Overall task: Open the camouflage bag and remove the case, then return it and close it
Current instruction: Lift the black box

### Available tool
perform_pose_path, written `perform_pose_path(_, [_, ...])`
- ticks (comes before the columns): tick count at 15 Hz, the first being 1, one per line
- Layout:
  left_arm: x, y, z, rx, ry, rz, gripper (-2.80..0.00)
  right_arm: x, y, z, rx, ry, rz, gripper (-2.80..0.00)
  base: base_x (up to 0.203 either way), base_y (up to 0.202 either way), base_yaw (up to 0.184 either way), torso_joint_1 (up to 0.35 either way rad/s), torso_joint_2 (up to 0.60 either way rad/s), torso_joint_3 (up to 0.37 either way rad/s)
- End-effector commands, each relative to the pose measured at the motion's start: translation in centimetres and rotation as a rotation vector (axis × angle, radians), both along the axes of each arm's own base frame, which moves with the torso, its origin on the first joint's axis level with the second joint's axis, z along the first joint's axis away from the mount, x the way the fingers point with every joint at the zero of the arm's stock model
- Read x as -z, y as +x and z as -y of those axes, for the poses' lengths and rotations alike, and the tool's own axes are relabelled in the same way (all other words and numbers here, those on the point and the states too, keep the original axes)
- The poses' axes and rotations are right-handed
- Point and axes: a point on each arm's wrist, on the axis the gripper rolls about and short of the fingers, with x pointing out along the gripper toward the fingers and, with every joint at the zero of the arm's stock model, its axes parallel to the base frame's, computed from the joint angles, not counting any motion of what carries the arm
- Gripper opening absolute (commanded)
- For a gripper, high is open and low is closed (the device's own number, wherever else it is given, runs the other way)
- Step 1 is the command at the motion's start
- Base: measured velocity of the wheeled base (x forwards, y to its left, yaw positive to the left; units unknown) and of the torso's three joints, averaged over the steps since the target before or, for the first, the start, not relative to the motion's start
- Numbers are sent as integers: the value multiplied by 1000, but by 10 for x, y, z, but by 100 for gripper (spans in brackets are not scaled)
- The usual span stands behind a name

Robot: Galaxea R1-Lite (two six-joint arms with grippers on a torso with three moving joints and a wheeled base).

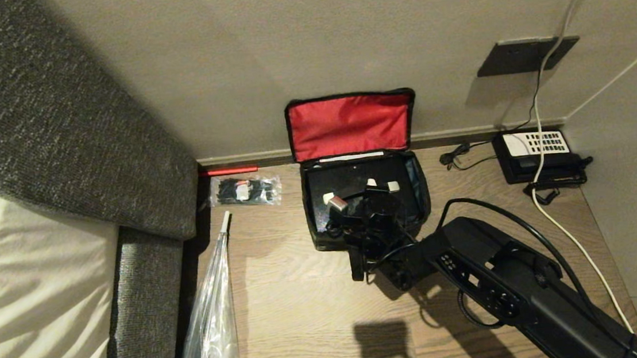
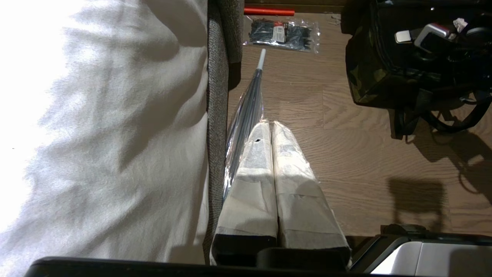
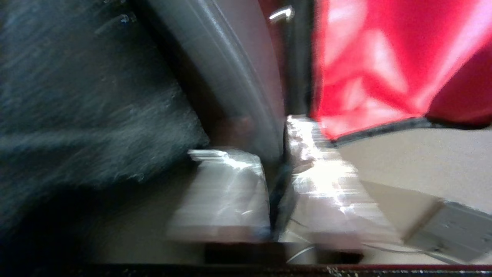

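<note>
Looks like a hotel room or bedroom, floor-level corner by the bed. White rumpled bedding (image 1: 22,285) on the left, framed by a grey upholstered bed frame (image 1: 62,144). Wood-look plank floor (image 1: 307,318), plain beige wall (image 1: 306,41) with a dark wall plate (image 1: 524,55) and a white cable (image 1: 546,142) running down from it. Black desk telephone (image 1: 538,155) with a white keypad sitting on the floor in the corner, very hotel. Clear plastic umbrella (image 1: 212,315) lying alongside the bed, plus a bag of black cable ties (image 1: 246,190).

Camouflage bag (image 1: 420,193) open on wood floor, red-lined lid upright against wall; black case (image 1: 331,186) inside
</note>
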Motion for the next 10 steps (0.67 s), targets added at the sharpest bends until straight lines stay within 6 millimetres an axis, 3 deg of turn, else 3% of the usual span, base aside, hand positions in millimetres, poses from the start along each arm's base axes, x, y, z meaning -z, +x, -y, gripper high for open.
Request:
perform_pose_path(1, [0,0,0,-1,0,6,-280,0,-1,-2,0,-2,5,-280,0,0,0,0,0,0])
perform_pose_path(6, [0,0,0,-1,0,4,-280,-6,-5,-8,-13,19,34,-280,0,0,0,0,0,0])
perform_pose_path(10, [0,0,0,-1,0,4,-280,-39,-15,-20,2,84,92,-280,0,0,0,0,0,0])
